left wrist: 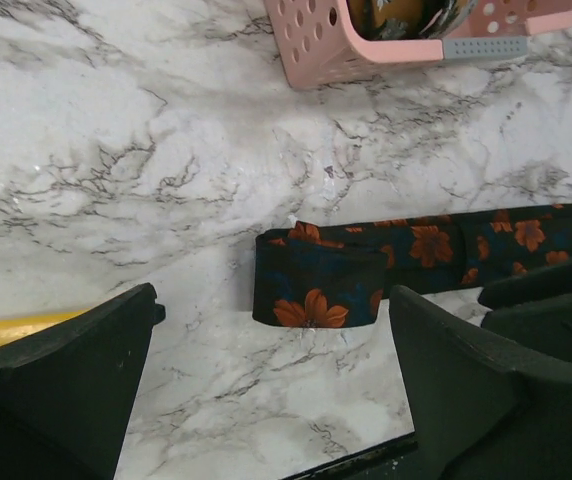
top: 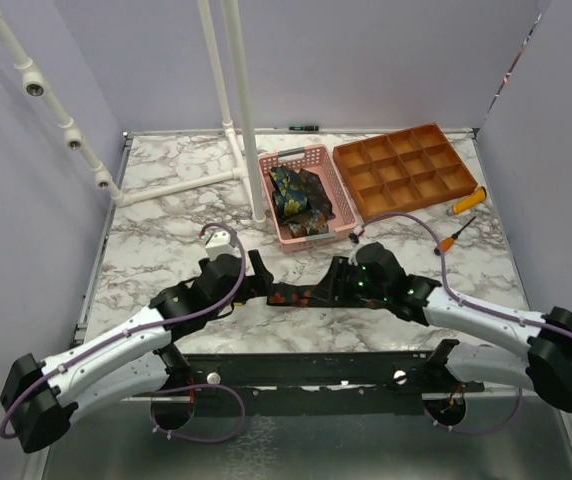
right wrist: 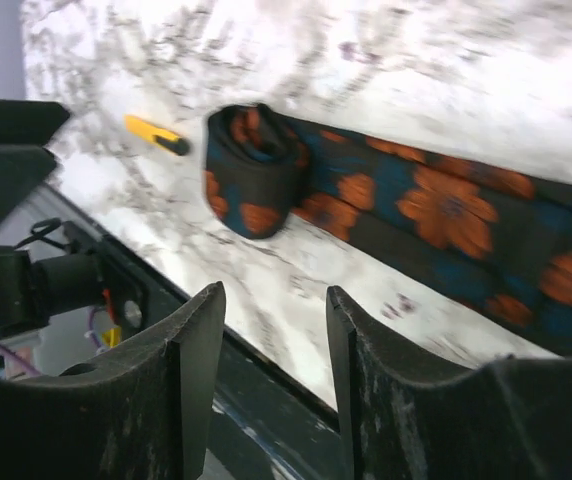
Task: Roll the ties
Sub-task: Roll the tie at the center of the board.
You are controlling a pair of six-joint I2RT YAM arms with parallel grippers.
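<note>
- Left gripper: released, its blunt matte-black fingers spread wide. Nothing is between them but marble and the end of the tie.
- Right gripper: jaws parted about halfway and grasping nothing. Bare tabletop shows in the gap.
- Tie: soft dark navy fabric printed with orange flowers. It lies flat on the table as a long narrow strip running between the two grippers.
- Rolled end: the tie's left end is turned over into a short, loose, flattish roll. It rests on the marble just ahead of the left gripper and touches neither finger.
- Yellow object: small, with a black tip, lying beyond the roll. I cannot tell what it is.
- Table: glossy white marble pattern with grey veins.
- Pink basket: perforated plastic, farther back, holding more ties in crumpled patterned folds.
- Orange tray: rigid and gridded into compartments, just right of the basket.
- One orange-handled screwdriver and a thick yellow tool: beside the tray.
- White pipe frame: smooth tubing, left of the basket.
</note>
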